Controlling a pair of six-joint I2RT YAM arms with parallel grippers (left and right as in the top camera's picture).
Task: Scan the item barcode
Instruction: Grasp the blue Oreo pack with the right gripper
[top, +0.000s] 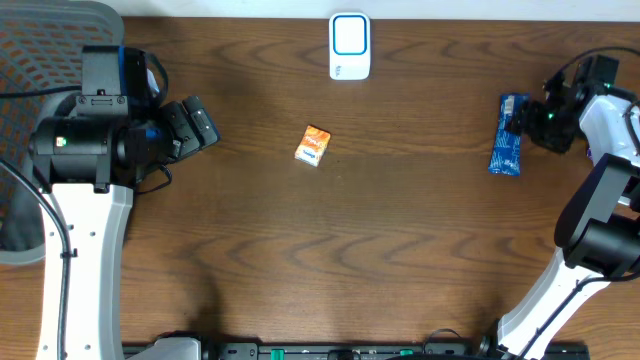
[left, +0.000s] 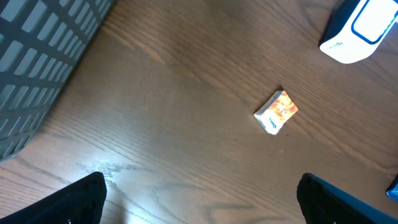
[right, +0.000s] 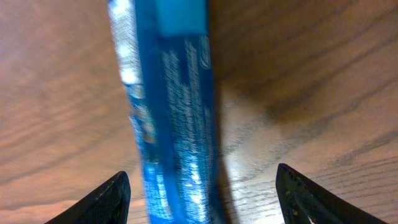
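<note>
A long blue foil packet (top: 506, 140) lies on the wooden table at the right; in the right wrist view the blue packet (right: 171, 112) runs up between the jaws. My right gripper (top: 527, 117) (right: 202, 199) is open over the packet's far end, with a gap to each fingertip (right: 106, 202). A small orange and white box (top: 313, 146) (left: 277, 112) lies at the table's middle. The white scanner with a blue window (top: 350, 46) (left: 360, 28) stands at the far edge. My left gripper (top: 203, 126) (left: 199, 202) hangs wide open and empty at the left, well short of the box.
A grey plastic basket (top: 55, 40) (left: 37, 62) sits at the table's far left corner, beside the left arm. The right arm's white links (top: 600, 210) run down the right edge of the table.
</note>
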